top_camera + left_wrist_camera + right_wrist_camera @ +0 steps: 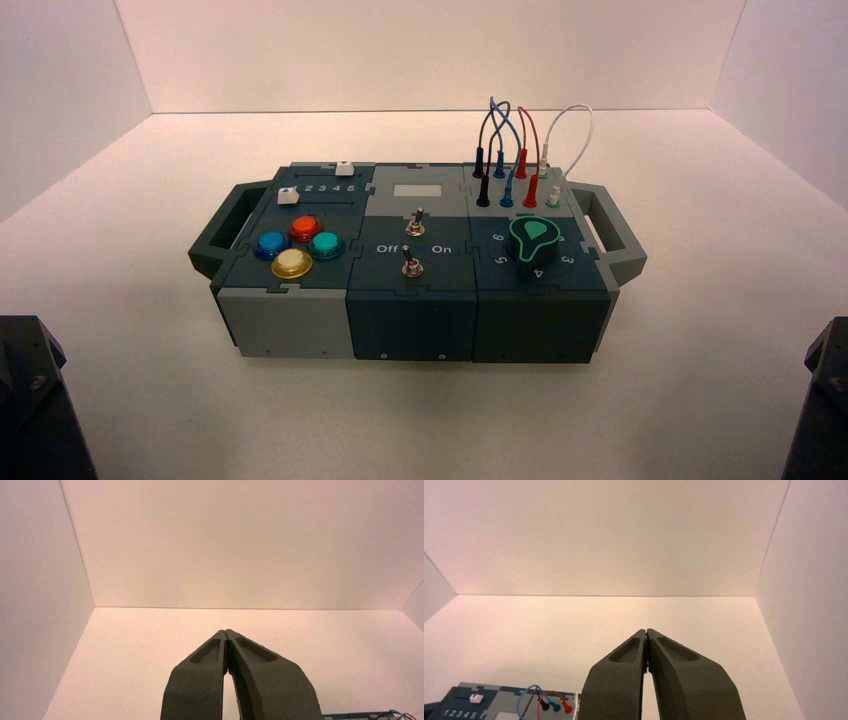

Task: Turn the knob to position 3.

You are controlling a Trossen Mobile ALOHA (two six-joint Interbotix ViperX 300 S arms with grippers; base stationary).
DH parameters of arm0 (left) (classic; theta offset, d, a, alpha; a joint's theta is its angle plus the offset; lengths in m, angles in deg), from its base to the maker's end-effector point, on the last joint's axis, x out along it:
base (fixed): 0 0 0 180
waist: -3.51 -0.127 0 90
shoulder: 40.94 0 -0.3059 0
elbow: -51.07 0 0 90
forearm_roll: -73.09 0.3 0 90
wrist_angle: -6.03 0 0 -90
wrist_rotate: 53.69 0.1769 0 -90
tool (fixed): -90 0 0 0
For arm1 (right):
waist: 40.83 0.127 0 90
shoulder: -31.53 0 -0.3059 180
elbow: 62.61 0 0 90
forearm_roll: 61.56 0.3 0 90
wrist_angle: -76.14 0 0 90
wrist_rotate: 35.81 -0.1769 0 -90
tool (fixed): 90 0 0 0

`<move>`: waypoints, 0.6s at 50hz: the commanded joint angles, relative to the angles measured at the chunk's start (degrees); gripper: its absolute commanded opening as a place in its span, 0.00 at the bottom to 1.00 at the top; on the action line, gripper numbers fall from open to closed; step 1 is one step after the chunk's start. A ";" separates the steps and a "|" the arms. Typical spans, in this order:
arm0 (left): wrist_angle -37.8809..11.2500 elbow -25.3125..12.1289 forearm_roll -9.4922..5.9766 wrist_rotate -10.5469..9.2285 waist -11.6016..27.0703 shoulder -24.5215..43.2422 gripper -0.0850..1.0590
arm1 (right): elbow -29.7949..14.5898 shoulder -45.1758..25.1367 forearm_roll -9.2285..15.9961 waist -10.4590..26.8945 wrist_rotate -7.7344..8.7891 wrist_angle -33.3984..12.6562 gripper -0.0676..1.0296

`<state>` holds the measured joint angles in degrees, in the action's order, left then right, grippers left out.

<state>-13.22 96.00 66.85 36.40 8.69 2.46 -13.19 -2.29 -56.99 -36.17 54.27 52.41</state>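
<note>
The knob [531, 240], dark green with a light-green rim, sits on the right end of the box [300, 320], with the curved dial numbers on its near side. The dial's digit 3 [566, 260] lies to the knob's near right. My left gripper [226, 631] is shut and empty, parked off the box's left side. My right gripper [646, 630] is shut and empty, parked off the box's right side. Neither wrist view shows the knob. Both arms show only as dark parts at the high view's bottom corners.
On the box are four coloured push buttons [297, 245] at the left, two metal toggle switches [415, 225] in the middle and plugged wires [515, 150] behind the knob. A white slider [475, 698] and the wires [546, 702] show in the right wrist view. White walls enclose the table.
</note>
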 commanded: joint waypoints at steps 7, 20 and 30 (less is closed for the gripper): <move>0.70 -0.79 0.00 0.18 -0.18 0.18 0.05 | -1.05 -0.62 0.09 0.00 -0.18 0.26 0.04; 0.62 -0.79 0.00 0.18 0.35 0.53 0.05 | -1.32 -0.97 0.18 0.18 -0.18 -1.49 0.04; -2.29 -1.32 0.09 1.76 8.44 3.87 0.05 | -2.64 -3.08 0.18 5.36 -0.18 -8.79 0.04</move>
<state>-14.71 96.00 66.85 37.36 13.62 4.39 -13.28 -3.78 -56.99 -33.45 54.19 45.82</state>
